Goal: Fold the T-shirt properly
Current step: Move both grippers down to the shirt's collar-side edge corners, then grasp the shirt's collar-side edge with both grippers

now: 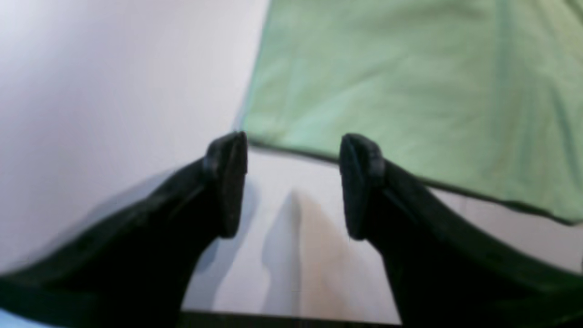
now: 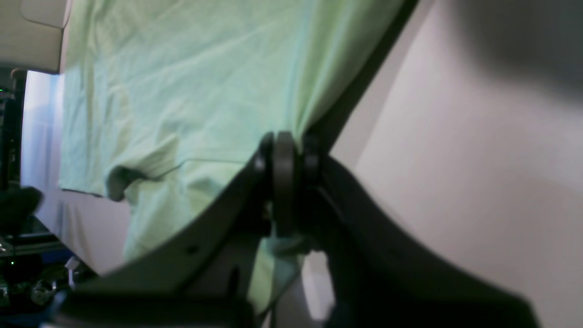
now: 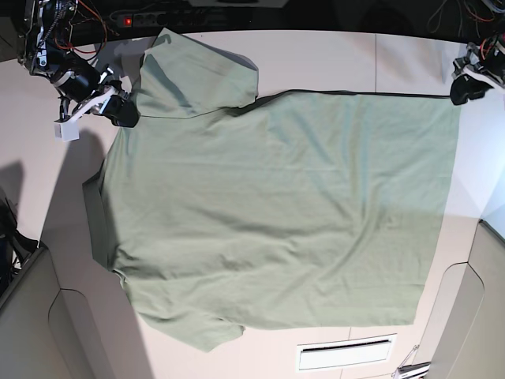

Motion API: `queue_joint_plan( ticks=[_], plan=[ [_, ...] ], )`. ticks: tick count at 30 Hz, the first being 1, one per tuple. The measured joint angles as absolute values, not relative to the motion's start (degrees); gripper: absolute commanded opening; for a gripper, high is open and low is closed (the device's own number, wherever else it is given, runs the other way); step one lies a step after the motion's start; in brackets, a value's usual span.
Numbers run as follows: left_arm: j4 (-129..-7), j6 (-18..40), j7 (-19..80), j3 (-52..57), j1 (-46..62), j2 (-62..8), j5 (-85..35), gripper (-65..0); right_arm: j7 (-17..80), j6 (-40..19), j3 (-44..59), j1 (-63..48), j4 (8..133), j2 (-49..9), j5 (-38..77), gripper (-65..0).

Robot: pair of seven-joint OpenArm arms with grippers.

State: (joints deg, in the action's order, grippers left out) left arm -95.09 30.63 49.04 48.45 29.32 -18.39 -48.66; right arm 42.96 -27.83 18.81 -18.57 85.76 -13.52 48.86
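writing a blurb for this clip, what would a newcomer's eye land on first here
The big pale green T-shirt, spread across most of the table in the base view. Next, the right gripper, pinching the shirt's edge at that view's upper left, and the open left gripper by a corner at upper right.

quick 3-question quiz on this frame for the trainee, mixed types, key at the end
1. True or false: the right pincer is closed on the T-shirt.
2. Multiple choice: how do the jaws of the left pincer stand?
a) shut on a sleeve
b) apart, by a corner of the shirt
c) shut on nothing
3. Fill in: in the base view, the white rectangle lies near the ____ edge of the picture.

Key: 1 true; 2 b; 3 bottom
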Motion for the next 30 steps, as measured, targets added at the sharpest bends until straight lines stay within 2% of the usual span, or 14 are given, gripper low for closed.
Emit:
queue_joint_plan(
  ticks=[8,19,26,30],
  plan=[
    [-91.09,30.68,48.99,48.38,28.84,-18.2,-52.1,-30.0,42.96,-27.83,18.81,-18.57,85.76,-13.52,48.86,-65.0],
    [-87.83,30.15,48.01,48.4,22.81,-18.13,-45.69,-30.0,43.16,-27.75,18.76,-18.57,85.76,-13.52,49.54,-65.0],
    [-79.15,30.46,45.74,48.69,19.49,-18.44,-49.82,-30.0,43.16,-27.64,18.76,-18.59,85.73,-13.52,49.76,-65.0],
    [-79.11,32.18,50.61,48.77,19.49,-18.46,-53.49,-30.0,43.18,-27.64,18.76,-18.59,85.73,-13.52,49.76,-65.0]
  ],
)
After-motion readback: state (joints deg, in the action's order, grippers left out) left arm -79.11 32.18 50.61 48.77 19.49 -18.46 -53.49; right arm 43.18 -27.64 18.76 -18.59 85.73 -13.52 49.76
